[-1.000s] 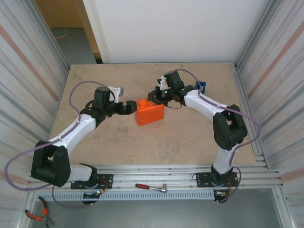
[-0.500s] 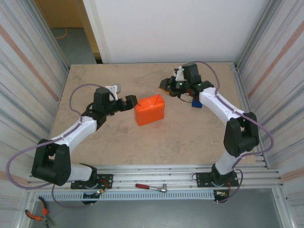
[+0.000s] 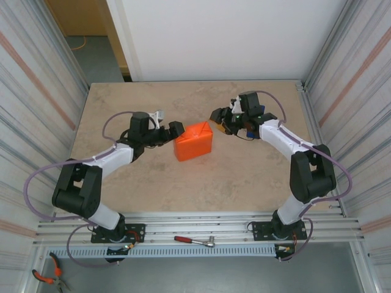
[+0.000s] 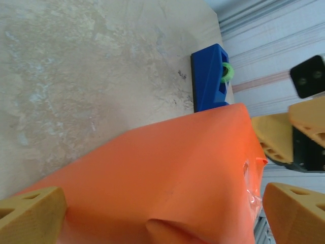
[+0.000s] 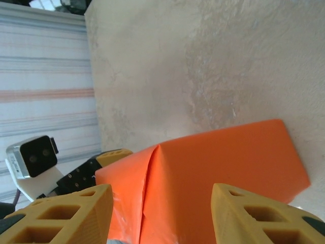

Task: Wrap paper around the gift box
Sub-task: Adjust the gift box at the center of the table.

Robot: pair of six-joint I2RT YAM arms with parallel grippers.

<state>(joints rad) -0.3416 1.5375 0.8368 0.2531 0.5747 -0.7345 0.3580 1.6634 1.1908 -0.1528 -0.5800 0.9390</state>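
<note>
Orange paper (image 3: 193, 141) covers the box, which is hidden inside. Left gripper (image 3: 174, 130) sits at the paper's left end, jaws wide, gripping nothing. Right gripper (image 3: 218, 117) is just off its far-right corner, jaws partly apart, empty. Step, as judged: fixing the end flaps. The next move probably calls for tape from the dispenser (image 4: 208, 76) behind the paper.

Paper (image 3: 193, 141) on table (image 3: 244, 177), left pincer (image 3: 175, 129) at its left, right pincer (image 3: 218, 118) at its right, tape dispenser (image 4: 208, 76) behind

The right jaws have parted and backed off the paper (image 3: 194, 141).
</note>
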